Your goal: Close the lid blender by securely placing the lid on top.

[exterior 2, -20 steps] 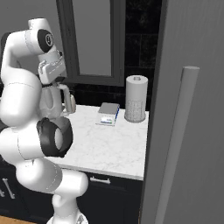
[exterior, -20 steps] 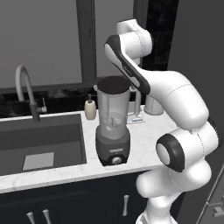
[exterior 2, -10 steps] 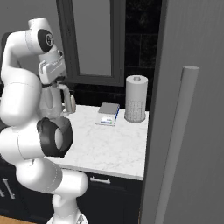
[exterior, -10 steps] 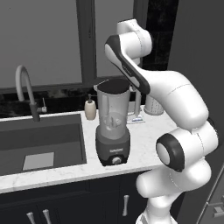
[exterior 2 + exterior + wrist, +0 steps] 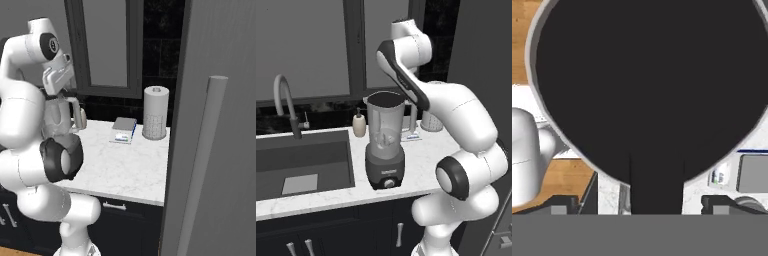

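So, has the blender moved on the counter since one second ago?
No. In the left base view the blender stands in the same place as before, just to the right of the soap bottle, with the same gap between them.

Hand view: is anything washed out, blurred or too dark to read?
Hand view: the lid is a flat black mass with no surface detail, though its rim stays crisp. Left base view: the blender is evenly lit, without glare.
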You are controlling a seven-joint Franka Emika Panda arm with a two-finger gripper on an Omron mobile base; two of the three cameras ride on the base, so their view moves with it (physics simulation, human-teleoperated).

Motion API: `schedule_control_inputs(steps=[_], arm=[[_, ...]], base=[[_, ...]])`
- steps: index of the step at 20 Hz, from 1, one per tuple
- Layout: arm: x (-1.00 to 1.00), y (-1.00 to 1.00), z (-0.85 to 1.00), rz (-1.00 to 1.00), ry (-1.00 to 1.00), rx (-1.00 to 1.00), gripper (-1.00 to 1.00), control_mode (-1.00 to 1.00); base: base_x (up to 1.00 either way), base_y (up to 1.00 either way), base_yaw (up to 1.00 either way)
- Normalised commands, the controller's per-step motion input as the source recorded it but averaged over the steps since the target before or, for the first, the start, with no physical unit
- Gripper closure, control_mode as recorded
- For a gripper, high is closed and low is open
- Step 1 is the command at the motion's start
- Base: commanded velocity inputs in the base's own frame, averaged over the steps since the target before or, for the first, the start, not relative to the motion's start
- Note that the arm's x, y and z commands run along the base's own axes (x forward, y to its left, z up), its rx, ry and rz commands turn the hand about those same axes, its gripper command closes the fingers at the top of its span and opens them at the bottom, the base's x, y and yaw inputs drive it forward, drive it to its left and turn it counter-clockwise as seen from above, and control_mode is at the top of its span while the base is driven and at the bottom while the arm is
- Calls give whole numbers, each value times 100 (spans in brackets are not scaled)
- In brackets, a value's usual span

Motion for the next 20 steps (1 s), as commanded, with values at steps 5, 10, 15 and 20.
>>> schedule_control_inputs(steps=[5, 10, 15, 20], arm=[[-57, -11, 29, 0, -43, 7, -100, -100], [-100, -26, -9, 0, -56, 6, -100, -100], [-100, -4, -89, 0, -52, 0, -100, -100], [-100, -7, -100, 0, -43, 0, -100, -100]], base=[[0, 0, 0], [0, 0, 0], [0, 0, 0], [0, 0, 0]])
